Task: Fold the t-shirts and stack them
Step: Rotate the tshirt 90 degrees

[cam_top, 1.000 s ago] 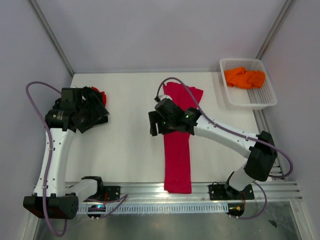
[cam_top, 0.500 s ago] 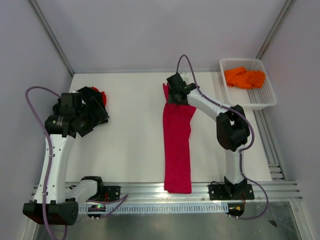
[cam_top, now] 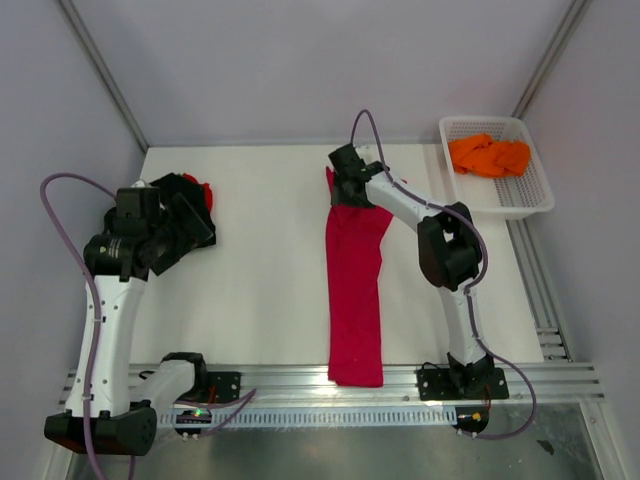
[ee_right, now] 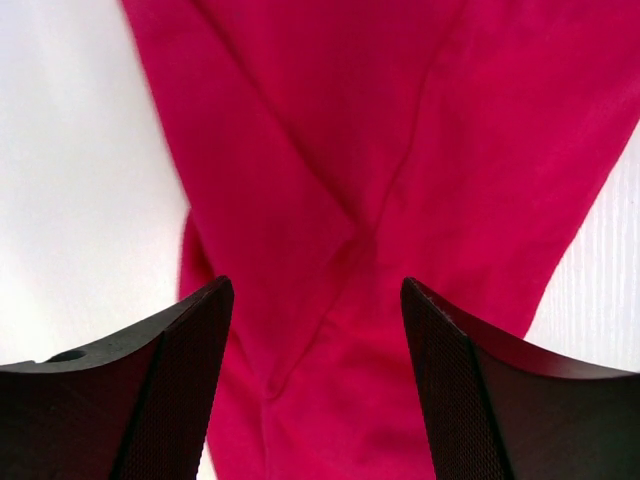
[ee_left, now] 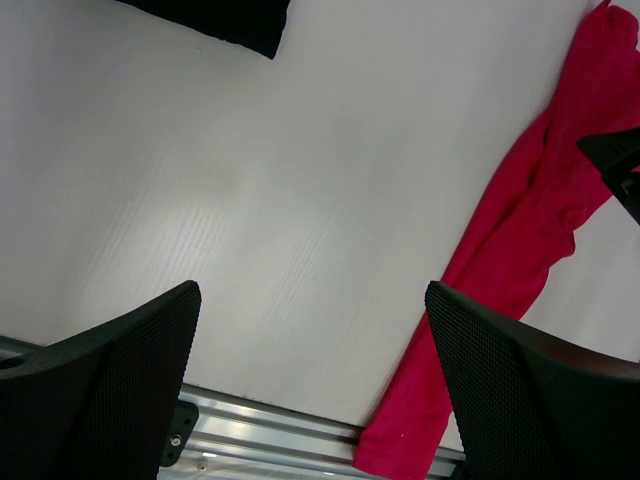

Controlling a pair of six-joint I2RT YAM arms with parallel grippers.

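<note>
A crimson t-shirt (cam_top: 355, 290) lies folded into a long narrow strip from the table's far middle to its near edge. My right gripper (cam_top: 346, 190) is open, low over the strip's far end. In the right wrist view its jaws (ee_right: 316, 290) straddle wrinkled crimson cloth (ee_right: 340, 150) and hold nothing. My left gripper (cam_top: 172, 232) is open and empty, raised at the far left beside a black t-shirt (cam_top: 188, 188) with a red one (cam_top: 206, 190) showing under it. The left wrist view shows open fingers (ee_left: 120, 380), bare table, black cloth (ee_left: 230, 20) and the crimson strip (ee_left: 520, 260).
A white mesh basket (cam_top: 530, 200) stands at the far right with an orange t-shirt (cam_top: 488, 155) inside. A metal rail (cam_top: 300, 385) runs along the near edge. Grey walls close off the back and both sides.
My right arm has swung from the strip's middle out to its far end, then shifted slightly left. The left arm has drawn back a little to the left.
</note>
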